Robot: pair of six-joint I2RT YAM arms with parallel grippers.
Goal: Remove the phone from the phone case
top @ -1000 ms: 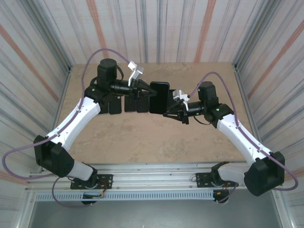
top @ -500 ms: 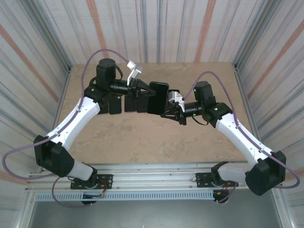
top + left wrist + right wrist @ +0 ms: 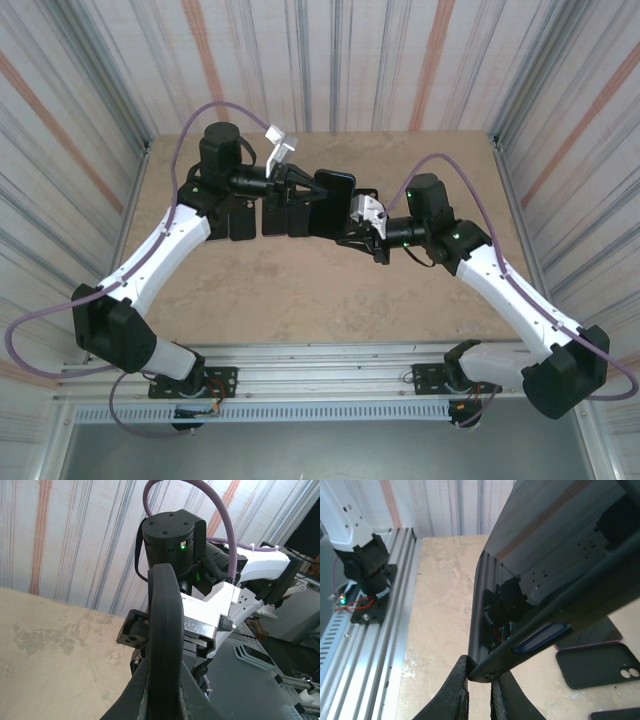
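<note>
Phone (image 3: 332,205), held over the surface's (image 3: 300,290) far half, has left end effector (image 3: 314,189) and right end effector (image 3: 346,238) each clamped on a rim; prying seems in hand, next needing the case (image 3: 540,637) peeled off.

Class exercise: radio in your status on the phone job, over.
Left hand shut on phone. Right hand shut on it too. Phone aloft between them, case seemingly on. Loose cases lie on table below.
</note>
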